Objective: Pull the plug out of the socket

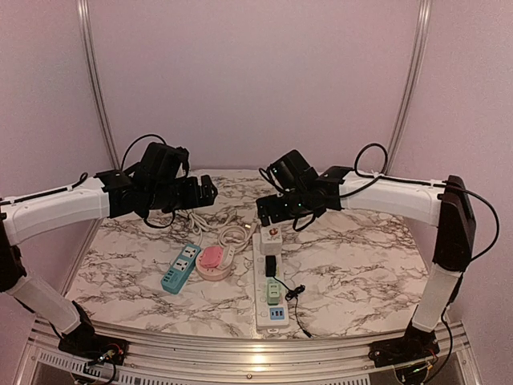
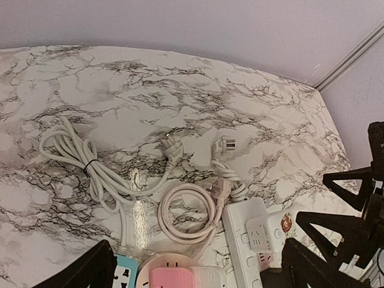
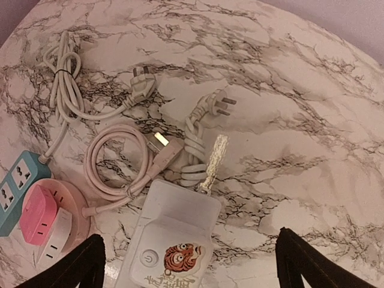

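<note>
Low in the centre of the top view, the black plug sits seated in the white power strip. The pull is not yet done, and no grasp has begun. The left fingers and right fingers stand wide, holding nothing. Coiled cords and a pink socket block crowd the strip's left side. The surface to its right lies open, though a thin black cable trails toward the lower edge.
</note>
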Controlling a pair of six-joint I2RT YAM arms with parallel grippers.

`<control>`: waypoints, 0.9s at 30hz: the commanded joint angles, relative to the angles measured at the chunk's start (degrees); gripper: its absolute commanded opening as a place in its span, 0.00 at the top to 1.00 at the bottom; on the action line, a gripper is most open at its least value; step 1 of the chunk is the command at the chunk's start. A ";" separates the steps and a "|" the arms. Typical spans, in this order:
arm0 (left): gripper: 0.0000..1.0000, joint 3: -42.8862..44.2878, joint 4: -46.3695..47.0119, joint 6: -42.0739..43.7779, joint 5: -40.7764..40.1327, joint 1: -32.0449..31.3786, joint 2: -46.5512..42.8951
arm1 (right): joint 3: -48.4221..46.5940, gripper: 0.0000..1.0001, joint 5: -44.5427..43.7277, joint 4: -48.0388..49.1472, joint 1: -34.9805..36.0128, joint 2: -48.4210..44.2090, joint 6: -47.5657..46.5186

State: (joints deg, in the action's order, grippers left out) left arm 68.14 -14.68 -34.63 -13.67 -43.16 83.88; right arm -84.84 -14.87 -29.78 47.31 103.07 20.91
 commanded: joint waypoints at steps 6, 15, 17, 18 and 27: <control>0.01 -3.81 2.23 -0.39 2.71 1.27 -2.32 | -3.79 0.09 0.81 -7.56 3.47 4.94 7.82; 0.01 -4.80 3.08 0.26 3.97 1.24 -2.12 | -3.08 0.20 2.00 -8.03 4.25 7.21 11.68; 0.01 -5.01 3.40 0.19 4.40 1.23 -2.14 | -3.54 0.22 2.05 -8.51 4.24 8.40 12.28; 0.01 -5.11 3.57 0.11 4.68 1.23 -2.10 | -3.65 0.23 2.12 -8.64 4.27 8.71 12.48; 0.01 -4.96 4.92 -0.31 7.82 -0.14 -0.79 | -2.96 0.38 1.27 -8.34 4.26 10.20 13.81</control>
State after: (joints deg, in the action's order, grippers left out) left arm 63.42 -11.60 -34.94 -7.88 -42.44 83.20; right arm -86.52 -12.88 -37.17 51.13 112.57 33.32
